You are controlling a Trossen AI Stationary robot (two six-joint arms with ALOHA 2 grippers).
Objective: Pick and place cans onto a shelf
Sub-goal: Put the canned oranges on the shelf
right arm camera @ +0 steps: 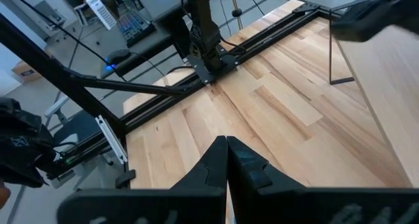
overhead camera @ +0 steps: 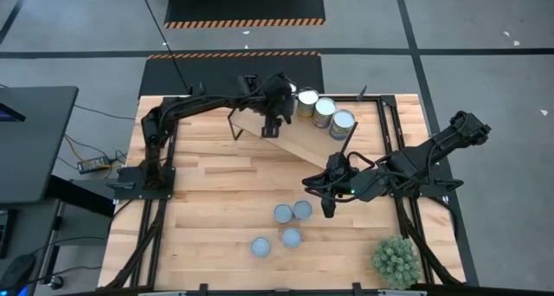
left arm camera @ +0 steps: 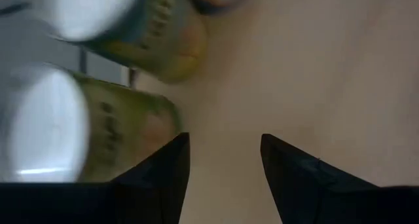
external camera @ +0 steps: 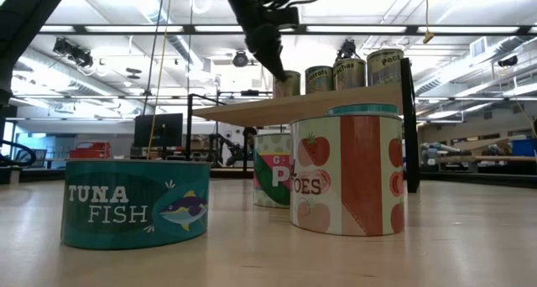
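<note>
The light wooden shelf (overhead camera: 294,140) stands askew at the table's far middle. Several cans with white tops (overhead camera: 325,112) stand in a row on its far end, and they also show in the low view (external camera: 350,73). My left gripper (overhead camera: 275,123) is open and empty just above the shelf board (left arm camera: 294,67). The row's end can (left arm camera: 124,139) is beside one of its fingers, outside the gap. Several small cans with blue-grey tops (overhead camera: 292,212) stand on the table. My right gripper (overhead camera: 327,208) is shut and empty (right arm camera: 227,152), above the table beside them.
A spiky green potted plant (overhead camera: 396,260) stands at the table's near right corner. In the low view a tuna can (external camera: 134,203) and a tomato can (external camera: 348,174) stand close in front. Bare planks lie on the table's left half (overhead camera: 208,201).
</note>
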